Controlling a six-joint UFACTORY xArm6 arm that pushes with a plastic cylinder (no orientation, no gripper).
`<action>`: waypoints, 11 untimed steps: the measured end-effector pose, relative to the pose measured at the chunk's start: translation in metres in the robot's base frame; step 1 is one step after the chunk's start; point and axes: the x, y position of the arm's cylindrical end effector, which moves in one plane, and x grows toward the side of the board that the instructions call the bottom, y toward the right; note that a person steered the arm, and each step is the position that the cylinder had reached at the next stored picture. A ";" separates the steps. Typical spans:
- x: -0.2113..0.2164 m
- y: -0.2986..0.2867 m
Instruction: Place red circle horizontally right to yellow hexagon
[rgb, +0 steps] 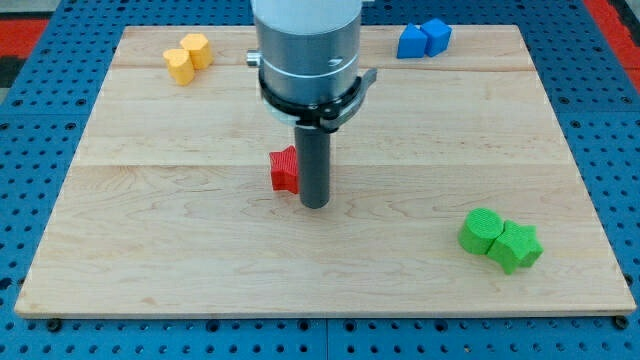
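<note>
A red block lies near the middle of the wooden board; my rod hides its right part, but I can make out its star shape. My tip is on the board, touching the red block's right side. Two yellow blocks sit together at the view's top left: one on the left and one just to its upper right, the first heart-shaped, the second hexagonal. They are far from the red block and from my tip.
Two blue blocks sit together at the view's top right edge of the board. A green round block and a green star-like block touch at the view's lower right. Blue pegboard surrounds the board.
</note>
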 end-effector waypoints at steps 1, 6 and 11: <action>-0.019 0.001; -0.168 -0.130; -0.235 -0.154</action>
